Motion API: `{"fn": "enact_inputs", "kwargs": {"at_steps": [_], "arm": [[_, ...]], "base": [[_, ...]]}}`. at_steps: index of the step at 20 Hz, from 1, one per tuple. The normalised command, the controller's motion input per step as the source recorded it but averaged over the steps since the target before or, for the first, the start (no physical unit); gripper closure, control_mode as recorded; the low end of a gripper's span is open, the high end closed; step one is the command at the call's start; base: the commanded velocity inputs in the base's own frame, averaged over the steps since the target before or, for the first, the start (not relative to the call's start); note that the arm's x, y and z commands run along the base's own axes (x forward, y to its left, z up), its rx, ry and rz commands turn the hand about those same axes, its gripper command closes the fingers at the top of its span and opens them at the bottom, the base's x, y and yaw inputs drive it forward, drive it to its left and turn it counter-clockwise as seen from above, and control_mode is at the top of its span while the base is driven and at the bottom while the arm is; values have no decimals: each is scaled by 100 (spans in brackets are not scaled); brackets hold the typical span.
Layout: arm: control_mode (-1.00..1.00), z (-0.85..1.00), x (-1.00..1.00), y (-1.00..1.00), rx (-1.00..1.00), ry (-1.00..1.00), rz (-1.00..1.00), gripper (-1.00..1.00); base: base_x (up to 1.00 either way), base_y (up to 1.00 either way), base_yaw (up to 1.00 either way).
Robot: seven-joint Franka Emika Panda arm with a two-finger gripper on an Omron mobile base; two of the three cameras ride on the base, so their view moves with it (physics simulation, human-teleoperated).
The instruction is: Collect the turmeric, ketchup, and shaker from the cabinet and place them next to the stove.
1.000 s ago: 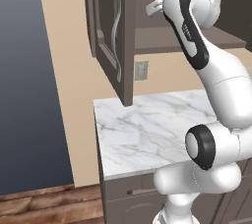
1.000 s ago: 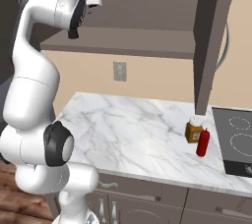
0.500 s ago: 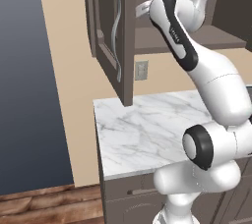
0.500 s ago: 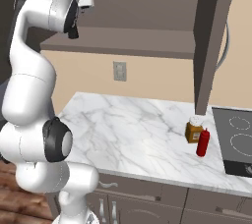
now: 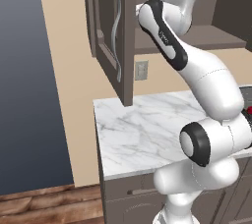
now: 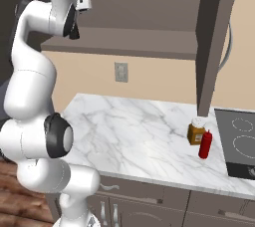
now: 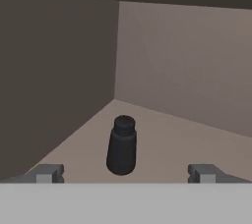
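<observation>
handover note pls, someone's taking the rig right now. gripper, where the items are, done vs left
Gripper: open, holding nothing, inside the cabinet and pointed at the shaker.
Shaker: dark, upright on the cabinet floor near the back corner, between the line of the two fingertips but ahead of them, not touched.
Turmeric and ketchup: upright on the marble counter, close together, just beside the stove.
Done: turmeric and ketchup placed.
Left: close in on the shaker, grip it, carry it out past the open door, set it by the other two.
</observation>
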Motion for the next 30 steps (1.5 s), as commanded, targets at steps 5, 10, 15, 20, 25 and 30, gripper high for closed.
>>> {"fn": "enact_inputs", "kwargs": {"at_steps": [5, 10, 15, 20, 25, 30], "arm": [[-100, -17, 23, 2, 0, 0, 2, -100], [-100, -18, 24, 0, 0, 2, 2, -100], [-100, -11, 14, 7, 0, 0, 1, -100], [-100, -4, 9, 17, 0, 1, 1, -100], [-100, -7, 19, 10, 0, 3, 2, -100], [-100, -12, 18, 7, 1, 2, 1, -100]], "base": [[0, 0, 0], [0, 0, 0], [0, 0, 0], [0, 0, 0], [0, 0, 0], [0, 0, 0]]}}
